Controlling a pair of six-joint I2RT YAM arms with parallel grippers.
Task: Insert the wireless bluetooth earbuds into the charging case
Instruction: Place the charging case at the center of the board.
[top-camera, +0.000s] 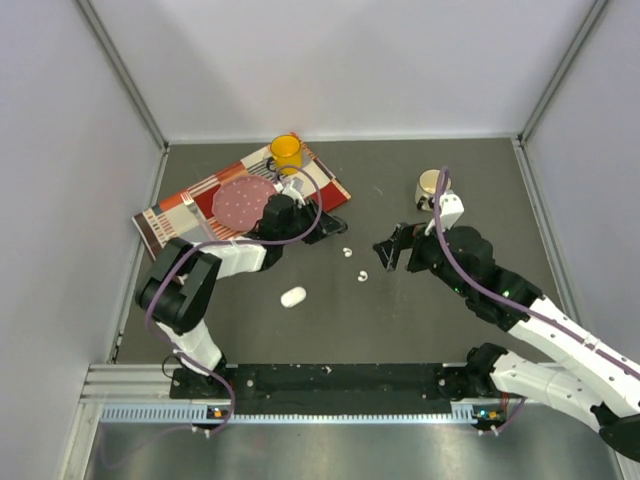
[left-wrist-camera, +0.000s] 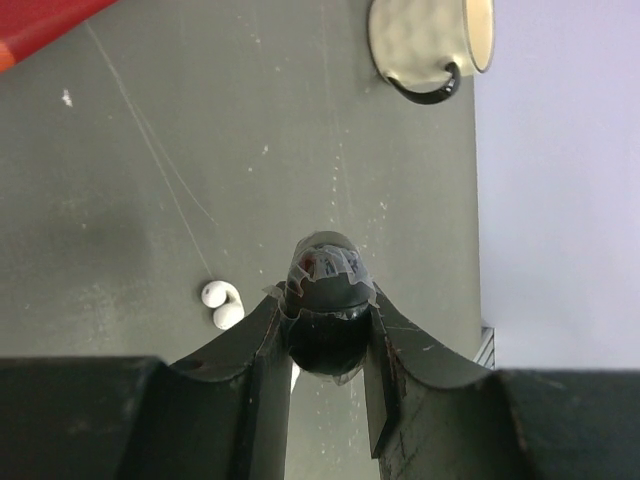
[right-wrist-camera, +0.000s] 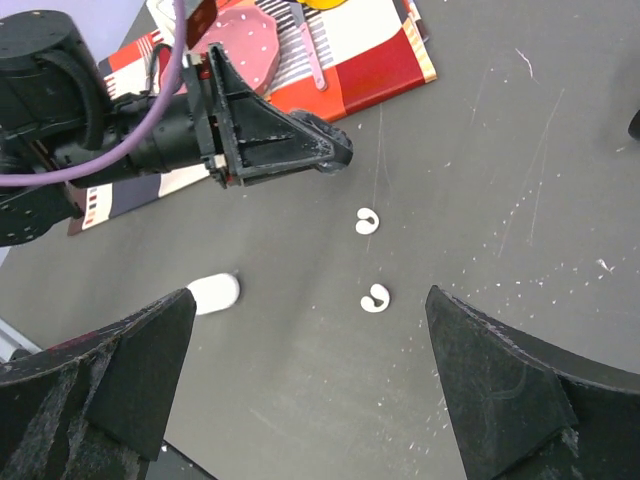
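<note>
My left gripper (left-wrist-camera: 326, 305) is shut on a glossy black rounded thing with torn tape on it, held over the dark table. In the top view it (top-camera: 333, 226) sits just off the placemat's right edge. Two white earbuds (top-camera: 347, 251) (top-camera: 363, 275) lie on the table between the arms; the right wrist view shows both (right-wrist-camera: 367, 221) (right-wrist-camera: 376, 298), the left wrist view one (left-wrist-camera: 222, 303). A white oval case (top-camera: 293, 297) lies closed near the front. My right gripper (top-camera: 388, 250) is open and empty, just right of the earbuds (right-wrist-camera: 308, 300).
A striped placemat (top-camera: 330, 190) at the back left holds a pink plate (top-camera: 245, 200), a yellow cup (top-camera: 286, 151) and cutlery. A cream mug (top-camera: 431, 188) stands at the back right, behind my right gripper. Grey walls enclose the table.
</note>
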